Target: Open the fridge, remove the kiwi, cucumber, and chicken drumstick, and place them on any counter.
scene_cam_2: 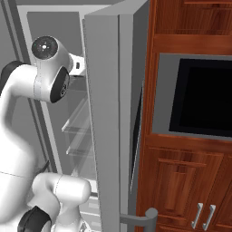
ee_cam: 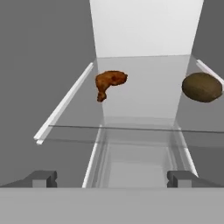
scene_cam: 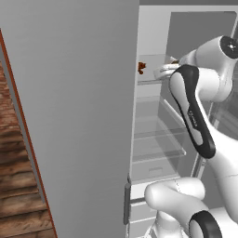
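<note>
1. the fridge stands open, arm reaching inside.
2. end effector spread wide, holding nothing.
3. chicken drumstick and kiwi lie well apart on a glass shelf.

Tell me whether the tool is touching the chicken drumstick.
Apart. In the hand view the tool has its fingertips spread wide at the bottom, while the chicken drumstick lies farther in on the glass shelf, with bare shelf between.
</note>
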